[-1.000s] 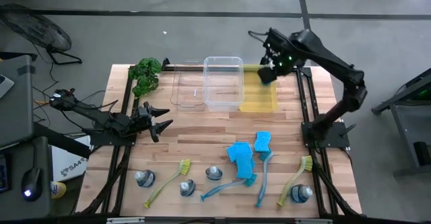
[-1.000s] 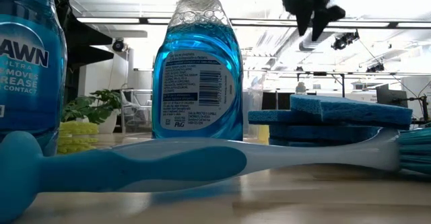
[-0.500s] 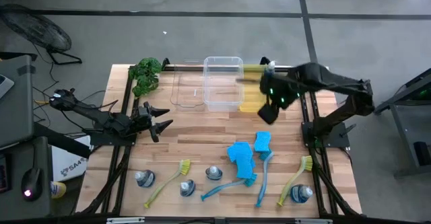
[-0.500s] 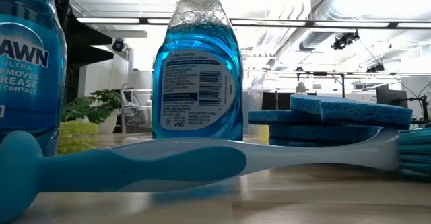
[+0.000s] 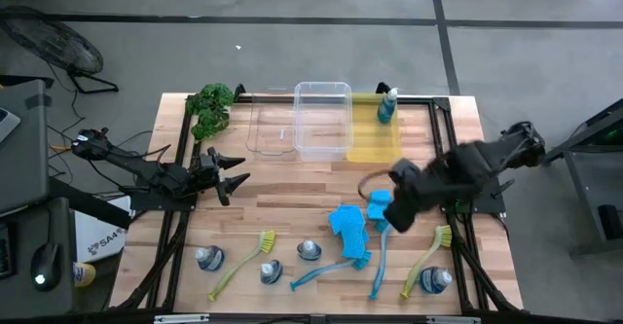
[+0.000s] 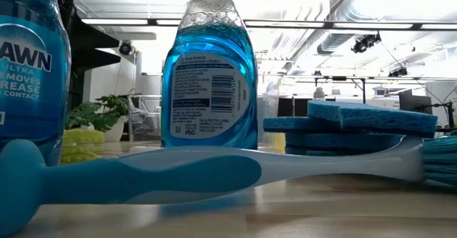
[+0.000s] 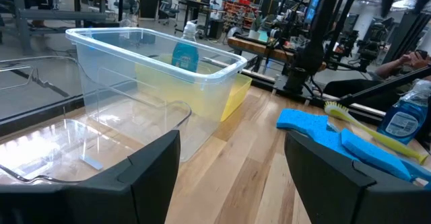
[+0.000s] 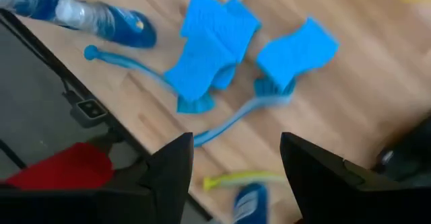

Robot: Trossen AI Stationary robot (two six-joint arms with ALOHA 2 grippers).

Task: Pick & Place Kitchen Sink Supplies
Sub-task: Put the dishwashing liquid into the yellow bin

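R gripper [image 5: 401, 214], jaws spread, empty, hovering over blue sponge [image 5: 380, 204]; sponge lying approx 10 o'clock of it. L arm idling farther off, jaws wide.

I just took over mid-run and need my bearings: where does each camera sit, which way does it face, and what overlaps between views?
High view: above the table, looking straight down; left gripper waits open at the left edge, right gripper is above the blue sponges.
Low view: at table-top height, looking level past a blue-liquid bottle and a blue brush; the left gripper's fingers show at the upper left.
Left wrist view: looks past its open fingers at the clear bin.
Right wrist view: looks down past its fingers.
Shared: the sponges show in both the right wrist and high views.
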